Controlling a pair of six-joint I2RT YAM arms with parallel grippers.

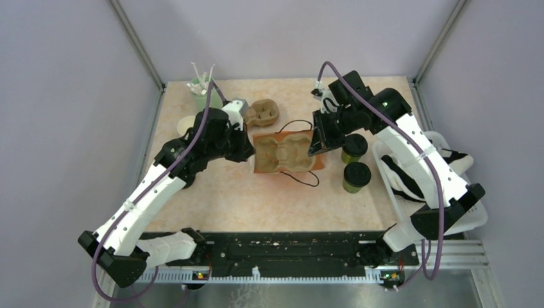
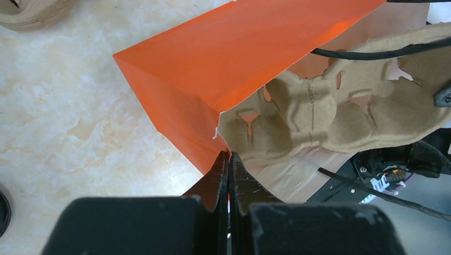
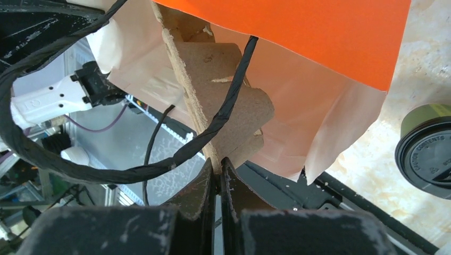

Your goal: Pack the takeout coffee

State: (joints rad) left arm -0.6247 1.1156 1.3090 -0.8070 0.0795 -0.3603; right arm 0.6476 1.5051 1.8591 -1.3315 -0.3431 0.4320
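Two takeout coffee cups, olive-green with black lids, stand on the table right of the bag, one (image 1: 354, 147) behind the other (image 1: 357, 176); one lid (image 3: 425, 154) shows in the right wrist view. An orange paper bag (image 2: 234, 58) lies open in the middle with a brown pulp cup carrier (image 2: 330, 106) inside it. My left gripper (image 2: 229, 155) is shut on the bag's left edge. My right gripper (image 3: 218, 162) is shut on the carrier's cardboard rim (image 3: 223, 101) at the bag's right side, beside a black cord handle (image 3: 223, 114). Neither gripper touches a coffee.
A second pulp carrier (image 1: 263, 113) lies behind the bag. A pale-green cup of white sticks (image 1: 204, 94) stands at the back left, near a cream cup (image 1: 187, 124). A white basket (image 1: 471, 218) with black-and-white cloth items sits at the right edge.
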